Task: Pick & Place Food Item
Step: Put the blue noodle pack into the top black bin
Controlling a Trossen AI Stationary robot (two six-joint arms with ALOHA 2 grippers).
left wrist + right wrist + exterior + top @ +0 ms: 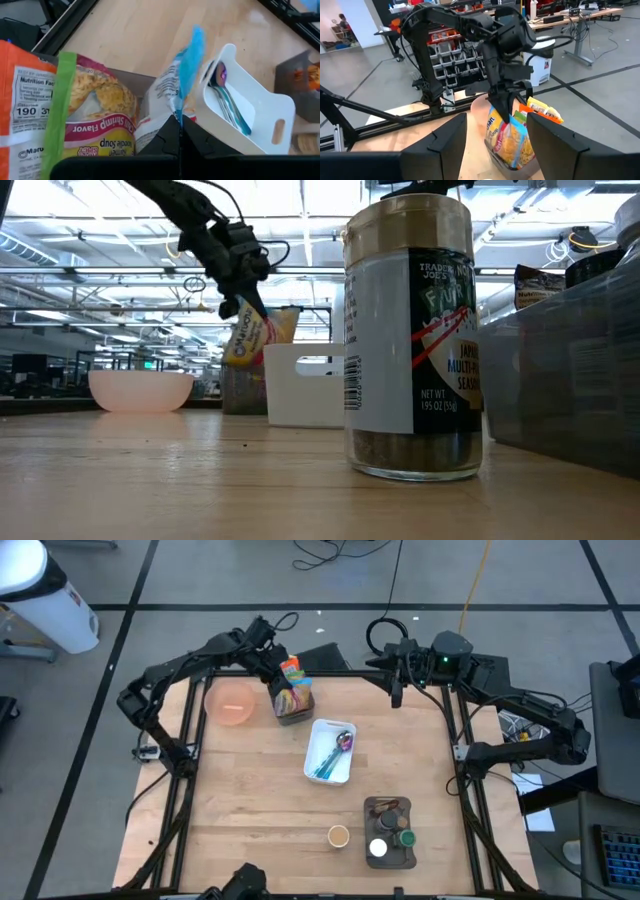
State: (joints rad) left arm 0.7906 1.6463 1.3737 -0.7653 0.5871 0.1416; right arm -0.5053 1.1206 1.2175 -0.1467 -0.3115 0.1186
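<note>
One soup packet point(170, 90), light, soft, crinkly and likely slippery, pinched at its top seam by the clenched left gripper point(179, 131); right gripper point(495, 145) parted, empty, waiting near the table's far edge.

- Left gripper point(180, 131) pinches shut on the thin blue-edged plastic packet point(179, 80).
- Pink-and-green shrimp-flavour noodle soup packet point(97, 112) sits just beside it.
- White plastic handled bin point(260, 117) holds an iridescent metal spoon point(222, 87).
</note>
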